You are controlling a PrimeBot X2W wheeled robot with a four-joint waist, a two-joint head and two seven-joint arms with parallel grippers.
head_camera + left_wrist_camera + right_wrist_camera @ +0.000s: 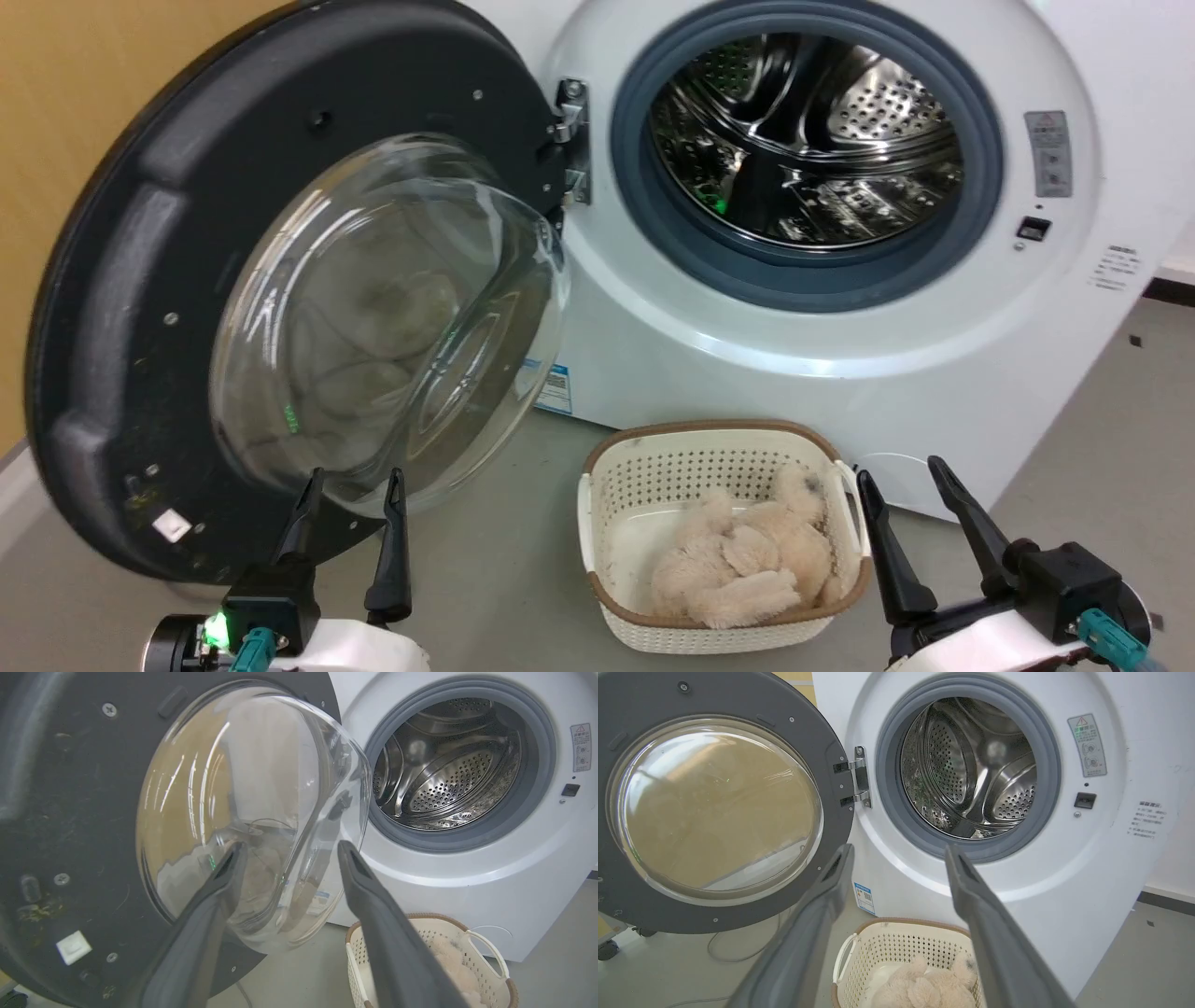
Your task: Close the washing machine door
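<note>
The washing machine door (121, 308) (70, 812) (833, 742) is swung wide open to the left, its clear glass bowl (392, 317) bulging toward me and its metal hinge (571, 140) at the right. The white washing machine (840, 373) (467, 877) (1064, 877) shows its steel drum (808, 140) and grey gasket. My left gripper (353, 481) (289, 847) stands open just below the glass bowl, holding nothing. My right gripper (901, 471) (899, 849) is open at the lower right, in front of the machine.
A cream perforated laundry basket (653, 471) (896, 952) (448, 931) with beige plush fabric (747, 560) stands on the grey floor between my grippers. A yellow wall (84, 84) lies behind the door. A cable (738, 952) runs over the floor under the door.
</note>
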